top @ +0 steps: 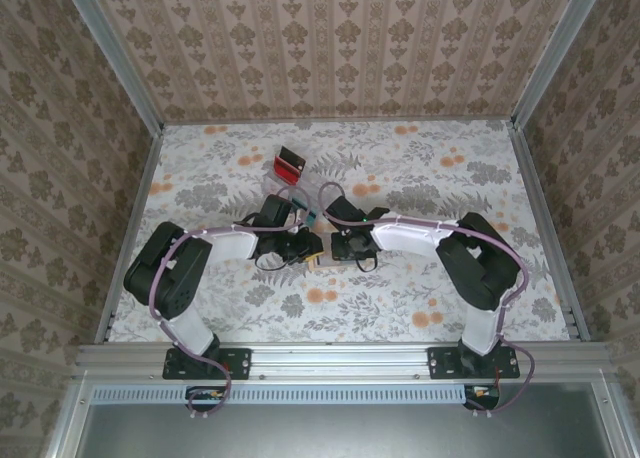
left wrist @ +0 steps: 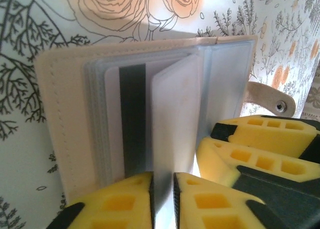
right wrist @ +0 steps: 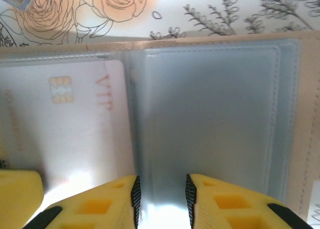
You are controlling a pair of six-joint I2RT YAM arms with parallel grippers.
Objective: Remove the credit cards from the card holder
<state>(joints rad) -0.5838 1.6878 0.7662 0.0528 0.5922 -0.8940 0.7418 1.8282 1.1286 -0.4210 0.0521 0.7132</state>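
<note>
Left arm [top: 190, 263]: elbow folded at left of the top view, forearm reaching right to frame centre, wrist low over the wallet [top: 316, 261].
Right arm [top: 450, 240]: mirrored, elbow at right, forearm reaching left.
Left fingers [left wrist: 200, 199]: closing on a clear pocket leaf [left wrist: 175, 124] that stands up from the wallet.
Right fingers [right wrist: 100, 205]: part-spread at the lower edge of a blue-grey pocket [right wrist: 210, 119]; cannot tell if gripping.
Wallet: open on the worktop [top: 400, 303], frame centre, between both wrists.
Cards: inside the pockets. Striped card [left wrist: 132, 119] sits left of that leaf; VIP card [right wrist: 75, 129] at left of the right wrist view.
Red item [top: 289, 161]: upper centre, apart.
</note>
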